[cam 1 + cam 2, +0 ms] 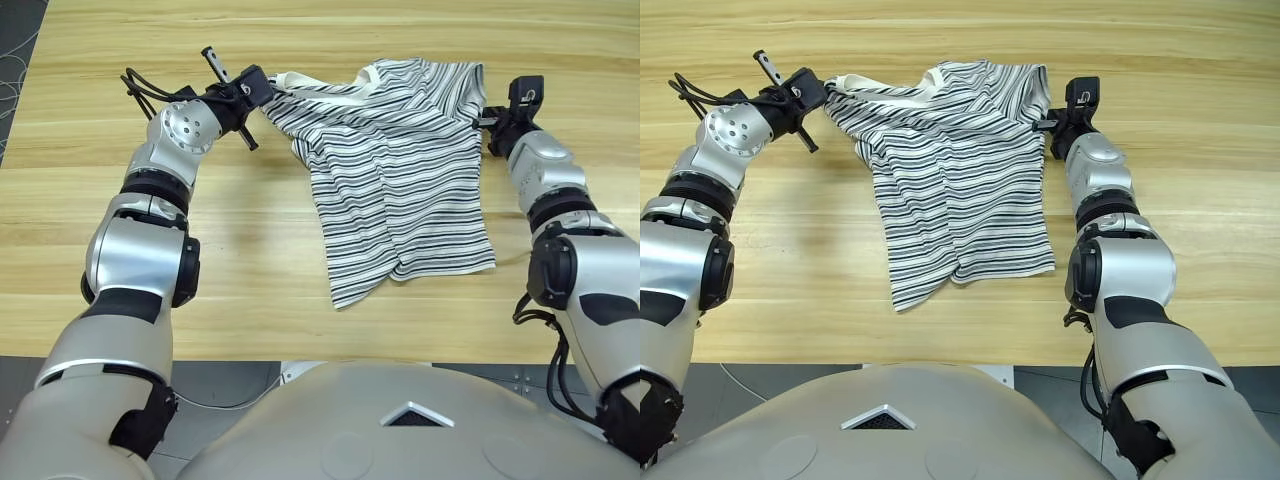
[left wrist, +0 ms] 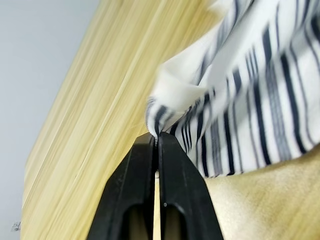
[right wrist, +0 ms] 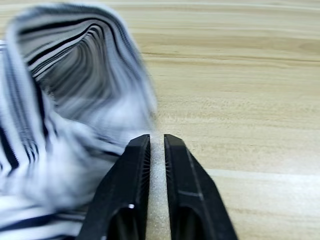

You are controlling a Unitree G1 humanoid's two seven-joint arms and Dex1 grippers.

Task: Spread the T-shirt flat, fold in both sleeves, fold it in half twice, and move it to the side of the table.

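Observation:
A black-and-white striped T-shirt (image 1: 400,170) lies crumpled on the wooden table (image 1: 240,260), collar toward the far edge and hem toward me. My left gripper (image 1: 270,88) is shut on the shirt's left shoulder corner; in the left wrist view the cloth (image 2: 165,115) is pinched at the fingertips of that gripper (image 2: 157,137). At the shirt's right shoulder edge, my right gripper (image 1: 487,122) has its fingers nearly together, empty, beside a raised fold of striped cloth (image 3: 75,75), seen just beyond the gripper (image 3: 157,137). The shirt's left side is folded over on itself.
Bare wood surrounds the shirt on all sides, with wide room to the left and right. The table's near edge (image 1: 250,355) runs just past the hem. A dark floor strip (image 1: 20,60) shows beyond the table's left end.

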